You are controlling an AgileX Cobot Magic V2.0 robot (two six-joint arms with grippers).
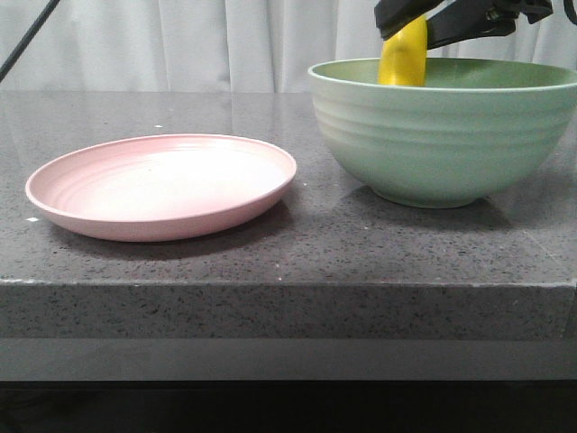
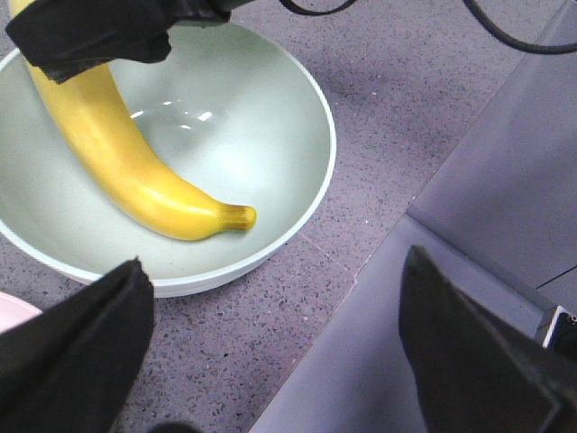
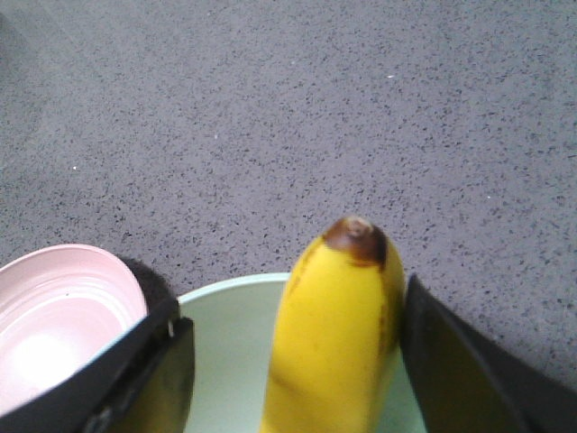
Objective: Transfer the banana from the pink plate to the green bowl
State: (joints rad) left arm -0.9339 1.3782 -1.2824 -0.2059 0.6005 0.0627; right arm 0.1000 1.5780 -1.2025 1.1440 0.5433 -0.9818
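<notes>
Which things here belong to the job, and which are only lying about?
Belong to the job: banana, resting in the green bowl between the right gripper's open fingers; pink plate, now bare.

Only there: grey stone table; white curtain; left gripper, open, holding nothing.

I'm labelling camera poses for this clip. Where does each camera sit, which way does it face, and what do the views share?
Front: low at the table edge, facing forward at the pink plate and green bowl; right end effector shows above.
Left wrist: on the left arm, looking down into the bowl; left end effector open, its fingers frame the view.
Right wrist: on the right arm, looking down the banana between its own fingers.
Shared: banana and bowl appear in all three.
</notes>
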